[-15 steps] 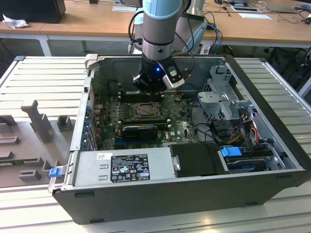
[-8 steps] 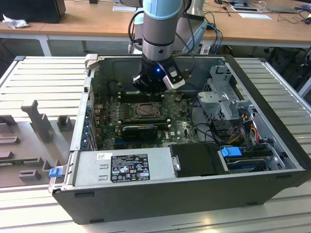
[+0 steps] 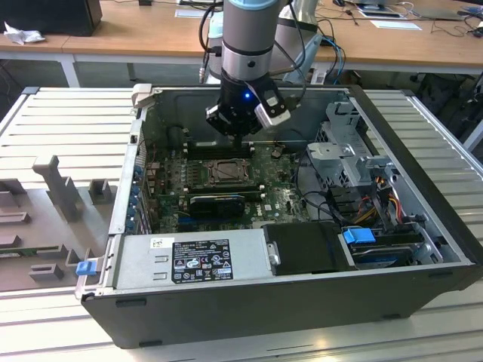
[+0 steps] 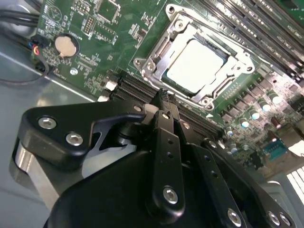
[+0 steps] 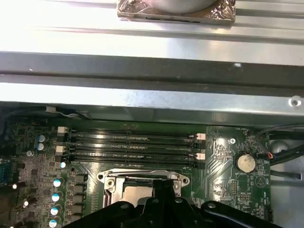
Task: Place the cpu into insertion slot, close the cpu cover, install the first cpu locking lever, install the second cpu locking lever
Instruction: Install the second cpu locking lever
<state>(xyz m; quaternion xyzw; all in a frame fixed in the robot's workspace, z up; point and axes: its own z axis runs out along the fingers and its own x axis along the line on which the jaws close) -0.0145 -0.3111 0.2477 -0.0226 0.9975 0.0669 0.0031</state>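
Observation:
The cpu [image 4: 197, 64] lies flat in the insertion slot [image 4: 159, 50] on the green board, its pale top facing up. The silvery cpu cover [image 4: 236, 56] lies down around it, framing the chip. My gripper [image 4: 164, 96] hangs just above the board beside the socket's edge, its black fingers pressed together and holding nothing. In the exterior view the gripper [image 3: 240, 141] is inside the open computer case, just behind the insertion slot [image 3: 205, 175]. In the first wrist view the gripper [image 5: 164, 184] covers part of the cpu [image 5: 135, 192].
Long black memory slots [image 5: 133, 145] run along one side of the socket. A coin battery [image 4: 65, 45] sits on the board nearby. A black card [image 3: 219, 202], the power supply [image 3: 192, 256], a metal drive cage [image 3: 351, 151] and the case walls ring the board.

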